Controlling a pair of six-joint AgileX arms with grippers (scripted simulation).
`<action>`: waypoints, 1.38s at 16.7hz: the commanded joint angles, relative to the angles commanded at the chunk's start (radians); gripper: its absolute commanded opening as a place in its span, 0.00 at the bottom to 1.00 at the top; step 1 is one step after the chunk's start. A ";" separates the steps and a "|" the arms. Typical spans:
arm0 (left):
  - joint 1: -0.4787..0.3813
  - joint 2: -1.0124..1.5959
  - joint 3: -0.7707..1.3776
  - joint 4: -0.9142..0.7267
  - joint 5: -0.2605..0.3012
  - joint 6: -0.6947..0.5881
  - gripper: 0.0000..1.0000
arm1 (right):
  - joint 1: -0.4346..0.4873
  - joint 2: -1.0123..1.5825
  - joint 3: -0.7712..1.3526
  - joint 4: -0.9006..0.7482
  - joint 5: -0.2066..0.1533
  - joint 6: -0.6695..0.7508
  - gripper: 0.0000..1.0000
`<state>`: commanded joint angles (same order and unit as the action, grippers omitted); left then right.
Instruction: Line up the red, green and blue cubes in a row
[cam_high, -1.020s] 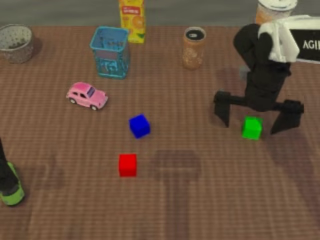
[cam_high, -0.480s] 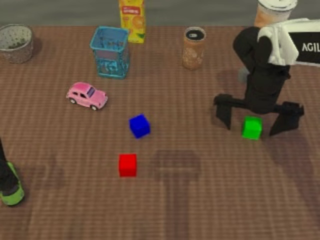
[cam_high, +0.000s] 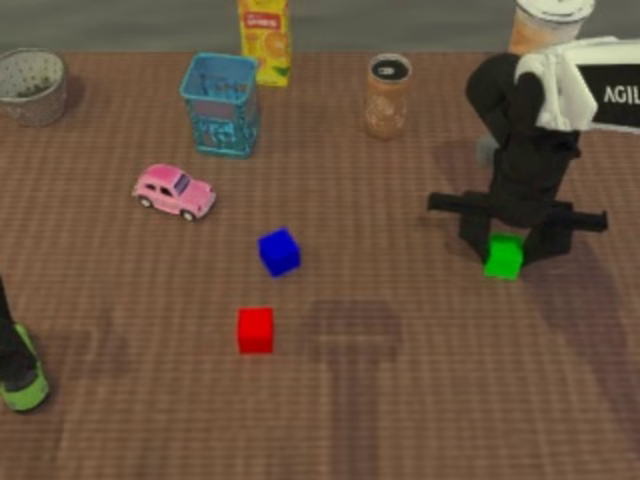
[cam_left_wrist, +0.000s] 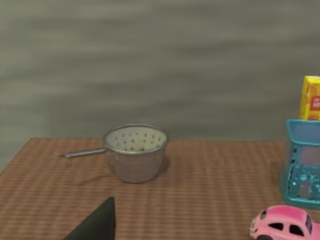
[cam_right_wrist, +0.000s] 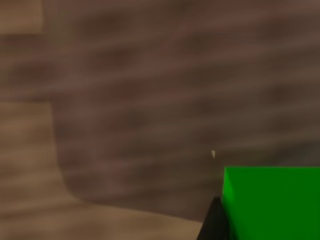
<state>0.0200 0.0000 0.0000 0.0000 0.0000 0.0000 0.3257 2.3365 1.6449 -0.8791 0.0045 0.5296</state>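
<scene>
Closed since the earlier top view: right gripper (cam_high: 503, 243), whose two black fingers stood wide apart on either side of the small bright green matte cube (cam_high: 503, 256) and now press against its flanks, so the jaws are clenched on that cube. Cube position: between the jaws, resting on the brown woven table (cam_high: 400, 420), at the table's right side; the right wrist view shows its green face (cam_right_wrist: 272, 202) close up with a dark finger edge touching it. Small bright red matte cube (cam_high: 255, 329): well apart from the jaws, toward the table's left. Small deep blue matte cube (cam_high: 279, 251): also well apart from the jaws, just up and right of the red one, turned slightly askew. Left gripper (cam_high: 12, 350): parked at the table's left edge, finger state not discernible. Judgement: the grasp looks complete, so the first of three placements can begin; the green cube probably needs lifting and carrying leftward to join the red and blue ones, none of which forms a row yet.
</scene>
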 joint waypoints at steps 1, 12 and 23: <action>0.000 0.000 0.000 0.000 0.000 0.000 1.00 | 0.000 0.000 0.000 0.000 0.000 0.000 0.02; 0.000 0.000 0.000 0.000 0.000 0.000 1.00 | -0.001 -0.026 0.018 -0.026 0.009 -0.006 0.00; 0.000 0.000 0.000 0.000 0.000 0.000 1.00 | 0.000 -0.106 0.142 -0.235 0.007 -0.006 0.00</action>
<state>0.0200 0.0000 0.0000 0.0000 0.0000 0.0000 0.3257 2.2309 1.7867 -1.1138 0.0119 0.5241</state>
